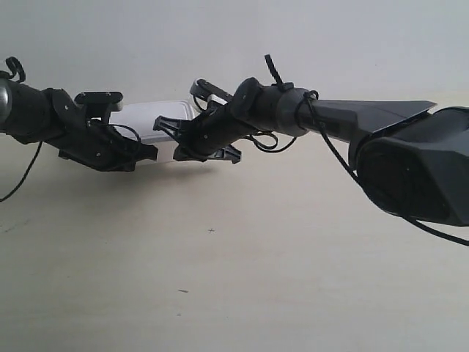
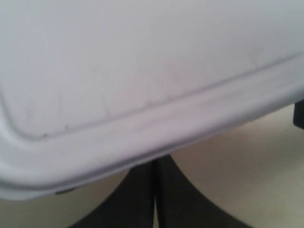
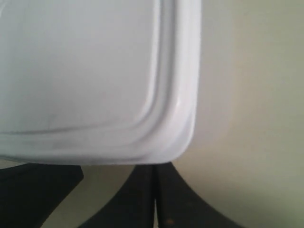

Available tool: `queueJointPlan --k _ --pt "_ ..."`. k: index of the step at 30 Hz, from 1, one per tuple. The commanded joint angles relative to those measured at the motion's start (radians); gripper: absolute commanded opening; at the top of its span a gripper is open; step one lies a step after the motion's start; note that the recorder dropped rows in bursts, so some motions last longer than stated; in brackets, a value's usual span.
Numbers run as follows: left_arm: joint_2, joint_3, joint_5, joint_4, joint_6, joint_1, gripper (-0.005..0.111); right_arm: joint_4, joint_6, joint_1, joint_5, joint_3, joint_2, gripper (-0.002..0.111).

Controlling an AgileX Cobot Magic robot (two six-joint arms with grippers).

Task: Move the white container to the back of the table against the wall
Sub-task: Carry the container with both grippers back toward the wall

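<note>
The white container (image 1: 150, 121) sits at the far side of the table (image 1: 256, 257), right up near the wall (image 1: 330, 37), though it's hard to say if it actually touches. Its lid (image 3: 71, 61) is on, so no telling what's inside. The left gripper (image 2: 154, 185) has its fingers pressed together, tips out of sight under the container's long edge. Same deal with the right gripper (image 3: 154, 190), parked at a corner of the container.

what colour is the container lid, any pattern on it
Plain white, no pattern; the lid shows best in the left wrist view.
</note>
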Motion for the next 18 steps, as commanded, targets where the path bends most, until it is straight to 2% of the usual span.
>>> queueJointPlan --k 1,12,18 --pt "0.026 -0.034 -0.005 0.004 -0.005 0.003 0.000 -0.007 0.003 -0.005 -0.074 -0.012 0.001 0.000" --pt "0.099 -0.119 -0.003 0.013 -0.005 0.003 0.000 -0.007 0.001 -0.005 -0.098 -0.012 0.013 0.000" --pt "0.136 -0.169 -0.001 0.013 -0.005 0.003 0.000 -0.029 -0.038 -0.007 -0.012 -0.012 -0.003 0.000"
